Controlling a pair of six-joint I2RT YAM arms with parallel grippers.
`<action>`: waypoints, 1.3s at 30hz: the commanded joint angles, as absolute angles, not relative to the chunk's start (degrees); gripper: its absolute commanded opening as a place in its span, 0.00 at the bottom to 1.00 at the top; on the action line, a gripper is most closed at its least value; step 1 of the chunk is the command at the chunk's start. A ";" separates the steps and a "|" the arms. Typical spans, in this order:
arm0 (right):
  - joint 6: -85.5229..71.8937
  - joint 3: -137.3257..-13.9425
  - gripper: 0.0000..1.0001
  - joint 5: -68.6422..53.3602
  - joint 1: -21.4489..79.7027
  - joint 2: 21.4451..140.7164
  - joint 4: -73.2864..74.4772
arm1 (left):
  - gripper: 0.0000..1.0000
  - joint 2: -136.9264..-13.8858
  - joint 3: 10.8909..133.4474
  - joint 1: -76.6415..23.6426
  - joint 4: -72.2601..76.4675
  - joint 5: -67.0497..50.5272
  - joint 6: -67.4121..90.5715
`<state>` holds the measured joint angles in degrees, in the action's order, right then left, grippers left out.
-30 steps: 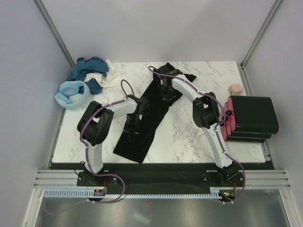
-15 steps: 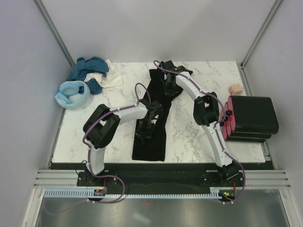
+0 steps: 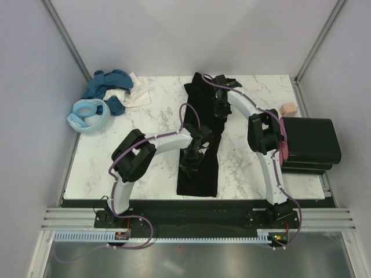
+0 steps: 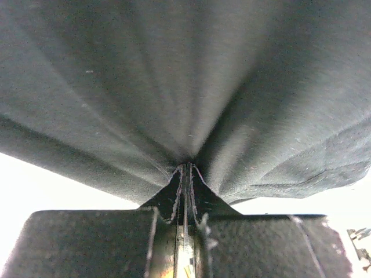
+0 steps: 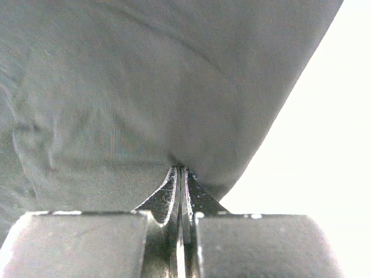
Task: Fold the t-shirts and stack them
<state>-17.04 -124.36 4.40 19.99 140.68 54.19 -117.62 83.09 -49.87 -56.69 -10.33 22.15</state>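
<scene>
A black t-shirt (image 3: 197, 180), folded into a long narrow strip, runs from the table's back edge toward the front, right of the middle. My left gripper (image 3: 194, 155) is shut on the strip near its front end. In the left wrist view the gripper (image 4: 186, 168) pinches a ridge of the black cloth (image 4: 185, 87), which fans out from the tips. My right gripper (image 3: 220, 110) is shut on the strip's far part. In the right wrist view it (image 5: 180, 169) grips the cloth (image 5: 145, 87) close to its right edge.
Loose t-shirts lie heaped at the back left: teal-blue (image 3: 110, 83), white (image 3: 137, 96) and light blue (image 3: 87, 116). A dark folded stack (image 3: 308, 143) with red-pink edges sits at the table's right edge. A small pinkish-beige block (image 3: 288, 108) lies behind it.
Both arms have carried the black strip to the right. It has swung from a diagonal lie to nearly straight front-to-back. Both grippers have stayed shut on it.
</scene>
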 commanded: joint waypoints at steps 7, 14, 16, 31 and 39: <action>-17.93 -114.17 0.23 11.17 18.90 130.44 55.46 | 0.02 -116.99 84.20 -50.19 -58.01 -8.97 20.48; -18.63 -113.29 0.33 6.42 18.90 121.48 50.90 | 0.11 -108.47 85.17 -48.61 -57.13 -4.31 21.70; -18.81 -112.85 0.34 5.54 18.90 118.49 49.49 | 0.15 -104.18 85.69 -46.51 -56.52 -1.77 22.41; -24.51 -85.47 0.41 1.93 26.61 95.99 50.45 | 0.30 -90.27 76.20 -28.04 -56.87 0.26 21.63; -33.04 -70.23 0.40 1.67 40.32 86.93 51.59 | 0.27 -91.41 73.66 -29.78 -55.29 -8.96 17.14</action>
